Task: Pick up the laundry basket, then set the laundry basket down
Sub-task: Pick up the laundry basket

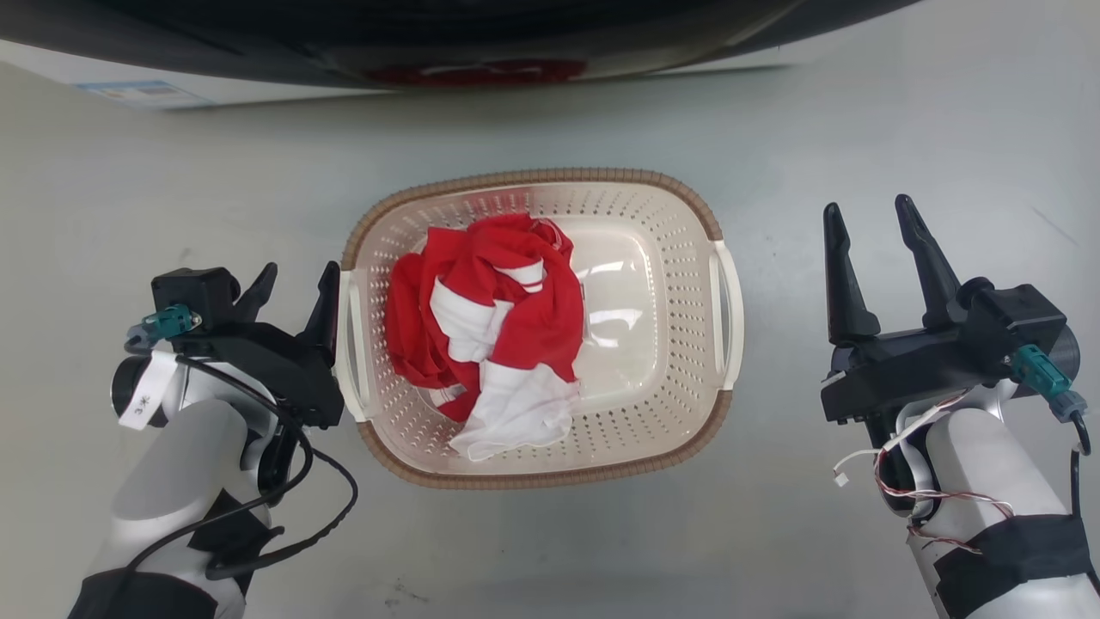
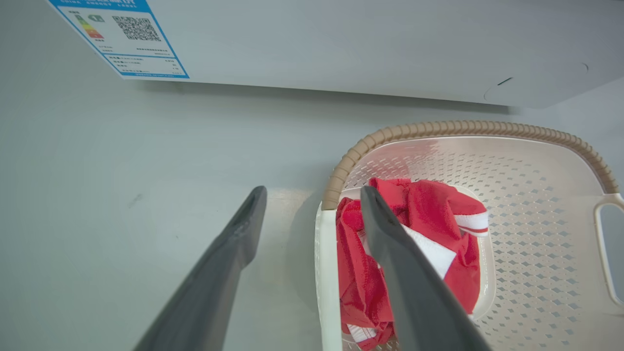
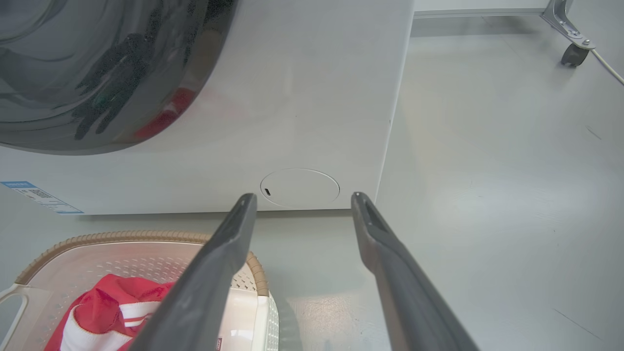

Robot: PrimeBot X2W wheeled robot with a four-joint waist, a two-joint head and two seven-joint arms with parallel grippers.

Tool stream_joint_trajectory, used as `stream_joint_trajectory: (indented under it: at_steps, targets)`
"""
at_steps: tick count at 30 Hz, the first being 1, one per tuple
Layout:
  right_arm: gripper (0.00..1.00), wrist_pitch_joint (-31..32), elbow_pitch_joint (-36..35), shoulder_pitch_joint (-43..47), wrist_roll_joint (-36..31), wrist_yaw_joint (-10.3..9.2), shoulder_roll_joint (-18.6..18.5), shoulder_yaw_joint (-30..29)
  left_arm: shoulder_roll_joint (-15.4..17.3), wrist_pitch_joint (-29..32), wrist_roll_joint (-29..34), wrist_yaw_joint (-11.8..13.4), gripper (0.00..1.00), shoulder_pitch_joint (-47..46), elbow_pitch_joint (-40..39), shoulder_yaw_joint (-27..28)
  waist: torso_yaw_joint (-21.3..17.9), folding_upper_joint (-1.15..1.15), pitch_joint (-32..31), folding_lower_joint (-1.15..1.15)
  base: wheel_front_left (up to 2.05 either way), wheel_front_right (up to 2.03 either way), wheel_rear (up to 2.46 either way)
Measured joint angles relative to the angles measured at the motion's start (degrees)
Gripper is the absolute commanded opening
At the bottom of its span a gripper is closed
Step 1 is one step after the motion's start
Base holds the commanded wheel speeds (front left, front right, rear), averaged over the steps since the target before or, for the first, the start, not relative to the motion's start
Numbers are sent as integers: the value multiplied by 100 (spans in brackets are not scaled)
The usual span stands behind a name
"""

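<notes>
The laundry basket (image 1: 653, 258) stands on the grey floor in the middle of the head view, cream and perforated with a brown woven-look rim and white side handles. Red and white clothing (image 1: 485, 331) lies inside it. My left gripper (image 1: 298, 288) is open, right at the basket's left handle (image 1: 351, 344). In the left wrist view the left gripper (image 2: 312, 195) straddles the white handle edge, one finger outside (image 2: 229, 258), the other over the clothing. My right gripper (image 1: 872, 219) is open, off to the right of the right handle (image 1: 729, 314), apart from it. The basket (image 3: 146, 248) lies left of its fingers.
A white washing machine (image 3: 302, 97) with a dark round door (image 1: 430, 34) stands just beyond the basket. It carries a blue energy label (image 2: 119, 36). A caster wheel (image 3: 571, 53) with a cable is far off to the right. Bare grey floor (image 1: 945, 129) surrounds the basket.
</notes>
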Motion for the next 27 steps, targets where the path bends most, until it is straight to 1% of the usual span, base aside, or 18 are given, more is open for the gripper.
stream_joint_trajectory:
  at_steps: [13, 15, 19, 25, 27]
  targets:
    - [100, 0, 236, 135, 0, 11, 12, -87, 18, -226, 205, 3, 100, 274, -218, -26, 148, 0, -775, 0, 0, 0, 0]
    - [100, 0, 265, 162, 0, 49, 19, -88, 43, -229, 266, 58, 100, 355, -276, -25, 160, 0, -917, -1, 0, 0, 0]
    - [100, 0, 330, 226, 0, 49, 20, -149, 79, -231, 307, 169, 100, 544, -446, 11, 172, 0, -1207, -1, 0, 0, 0]
    - [100, 0, 355, 371, -1, 48, 16, -234, 132, -231, 416, 322, 100, 872, -972, 147, 178, 0, -1664, -1, 0, 0, 0]
    - [100, 0, 353, 442, -1, 48, 15, -249, 163, -231, 538, 378, 100, 1004, -1169, 172, 178, -1, -1821, -1, 0, 0, 0]
